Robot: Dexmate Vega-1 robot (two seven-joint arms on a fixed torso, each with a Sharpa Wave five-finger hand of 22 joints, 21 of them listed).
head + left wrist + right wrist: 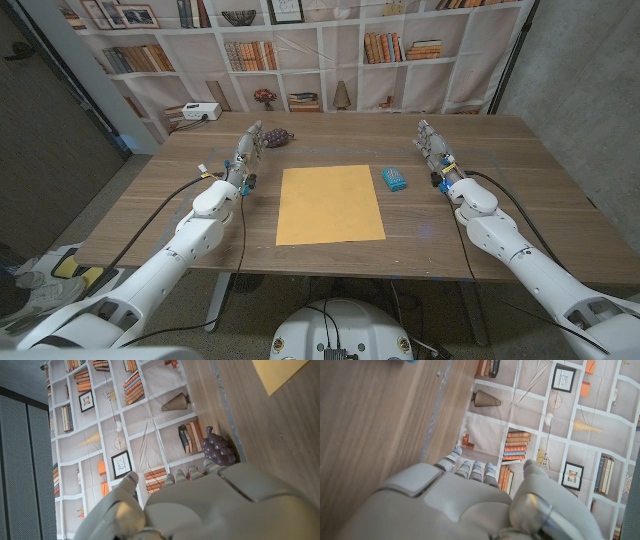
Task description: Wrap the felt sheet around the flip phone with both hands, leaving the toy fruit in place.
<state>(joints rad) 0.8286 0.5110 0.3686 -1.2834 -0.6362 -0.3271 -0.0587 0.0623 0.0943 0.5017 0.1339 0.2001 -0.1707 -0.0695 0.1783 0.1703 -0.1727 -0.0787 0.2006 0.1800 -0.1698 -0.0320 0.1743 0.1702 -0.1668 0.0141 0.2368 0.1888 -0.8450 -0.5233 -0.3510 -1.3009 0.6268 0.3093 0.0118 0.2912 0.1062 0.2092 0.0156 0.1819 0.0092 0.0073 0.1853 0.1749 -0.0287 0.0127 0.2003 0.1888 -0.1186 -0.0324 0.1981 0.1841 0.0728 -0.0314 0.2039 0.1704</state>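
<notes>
1. Waiting to start, by my reading: nothing wrapped yet, every step of the task left.
2. Bench (pixel 520 190): wooden, carrying all the items.
3. Felt sheet (pixel 330 204): yellow-orange, lying flat and unfolded at bench centre, between the two arms.
4. Left hand (pixel 247 150) and right hand (pixel 432 146): each stands to its own side of the sheet, fingers extended and apart, holding nothing, clear of the felt.
5. Flip phone (pixel 395 179): small blue item just beside the sheet's right edge, not on it; needs moving onto the felt first.
6. Toy fruit (pixel 277 137): purple grape bunch beyond the left hand, untouched.
</notes>
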